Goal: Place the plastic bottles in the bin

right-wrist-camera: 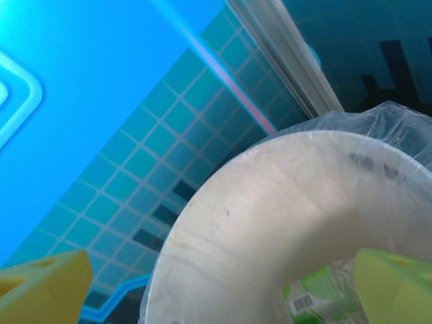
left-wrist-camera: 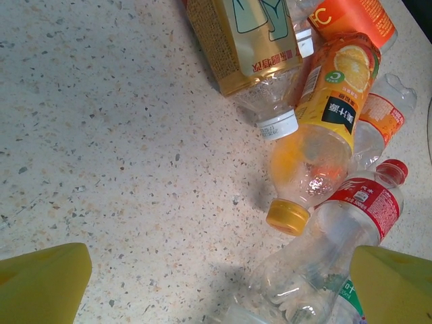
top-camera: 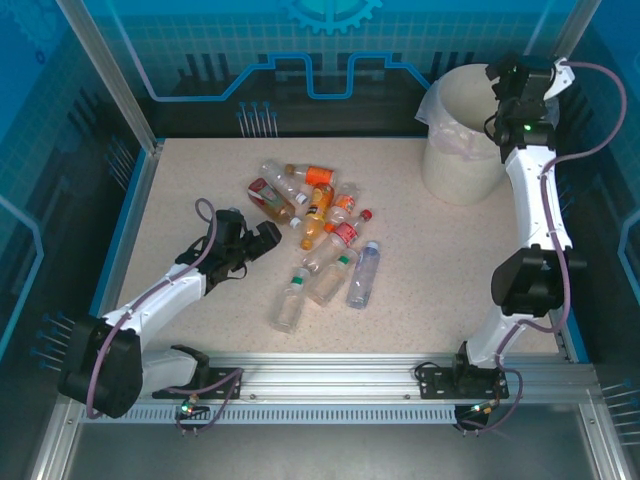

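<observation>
**Right gripper open above the bin, left gripper open at the bottle pile**

A speckled table (top-camera: 200, 200) is filling the middle of the overhead view. At its far right corner a large cream-white bin (top-camera: 458, 150) is standing, lined with a clear bag. The right gripper (top-camera: 512, 78) is hanging above the bin's rim. From its wrist camera, its yellow-green fingers (right-wrist-camera: 44, 287) are standing wide apart with nothing between them. A green-labelled bottle (right-wrist-camera: 322, 297) is lying inside the bin below, which probably explains the raised, emptied pose.

Nine plastic bottles (top-camera: 320, 225) are lying in a loose heap at the table's centre, well apart from the bin. The left gripper (top-camera: 262, 240) is reaching low toward the heap's left edge, jaws spread wide and holding nothing, likely lining up a pick. Nearest ahead of it are a clear bottle with a red label and cap (left-wrist-camera: 341, 233) and an orange-capped juice bottle (left-wrist-camera: 317, 152), touching each other. Beyond them, a gold-labelled bottle with a white cap (left-wrist-camera: 246, 50) is lying.
</observation>
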Tool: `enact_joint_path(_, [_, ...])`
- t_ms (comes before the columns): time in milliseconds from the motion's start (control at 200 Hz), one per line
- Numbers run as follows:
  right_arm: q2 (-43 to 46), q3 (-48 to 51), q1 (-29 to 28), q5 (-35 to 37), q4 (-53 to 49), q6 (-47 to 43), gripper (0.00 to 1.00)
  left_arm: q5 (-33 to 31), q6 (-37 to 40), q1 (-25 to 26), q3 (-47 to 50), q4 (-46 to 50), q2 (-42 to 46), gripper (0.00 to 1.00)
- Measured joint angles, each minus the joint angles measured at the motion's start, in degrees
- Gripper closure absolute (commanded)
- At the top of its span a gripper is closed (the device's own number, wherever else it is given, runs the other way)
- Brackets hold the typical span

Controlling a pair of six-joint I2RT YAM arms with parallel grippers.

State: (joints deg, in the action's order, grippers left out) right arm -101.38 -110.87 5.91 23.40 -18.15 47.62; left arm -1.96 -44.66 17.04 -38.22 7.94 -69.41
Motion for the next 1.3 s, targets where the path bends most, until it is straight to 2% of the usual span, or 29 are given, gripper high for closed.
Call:
enact_joint_path(265, [5.9,3.8,-2.9,-9.1,-5.0,-12.3,0.00,-0.8,0.2,0.0,-1.0,3.7,0.0,0.01])
enact_joint_path(410, [11.9,9.2,-4.8,-15.5,-7.4,-17.7,0.00,-0.7,0.4,0.0,-1.4,5.6,0.1,0.01])
enact_joint_path(600, [20.7,20.4,-6.5,-22.7,-8.5,-19.9,0.00,0.0,-0.3,0.6,-1.1,7.6,2.5,0.01])
enact_joint_path(815, [27.8,33.6,-10.2,-25.5,-9.4,-19.8,0.00,-0.2,-0.2,4.9,0.2,10.5,8.6,0.01])
enact_joint_path(1000, [31.5,42.3,-10.6,-25.9,-9.5,-18.0,0.00,-2.2,0.2,12.2,1.5,15.3,8.9,0.01])
enact_joint_path(1301, [31.6,43.5,-10.6,-26.6,-10.6,-17.8,0.00,-9.2,1.1,30.0,1.9,23.4,7.0,0.01])
